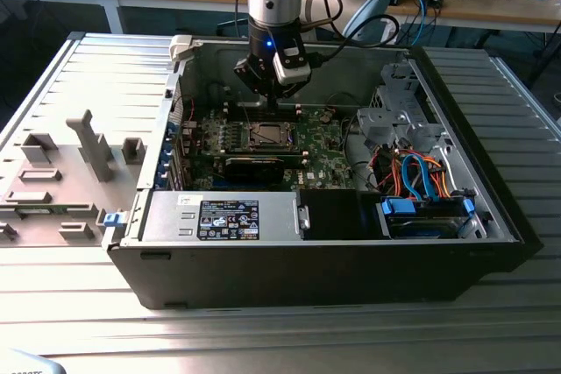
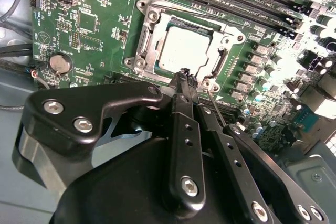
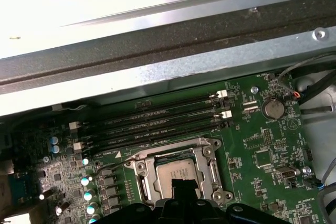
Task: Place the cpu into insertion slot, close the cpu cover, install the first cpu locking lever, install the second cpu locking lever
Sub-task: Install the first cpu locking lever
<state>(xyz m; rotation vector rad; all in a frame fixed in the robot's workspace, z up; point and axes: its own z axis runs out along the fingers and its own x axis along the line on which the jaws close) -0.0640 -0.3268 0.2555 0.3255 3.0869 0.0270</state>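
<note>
Black gripper (image 2: pixel 185 77) jaws pinched together, empty, above flat square silvery-grey cpu (image 2: pixel 185 48) seated level in silver-rimmed insertion slot (image 2: pixel 149 30).

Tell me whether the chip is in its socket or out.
In. The silvery chip lies flat inside the metal-rimmed socket in both wrist views, with the claw right at its edge.

The closed fingers (image 2: pixel 185 77) hover at the cpu cover (image 2: pixel 148 35), the cpu (image 2: pixel 184 48) seated beneath.

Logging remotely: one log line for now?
gripper: shut, at socket edge | cpu: seated in insertion slot | cpu cover: closed
</note>
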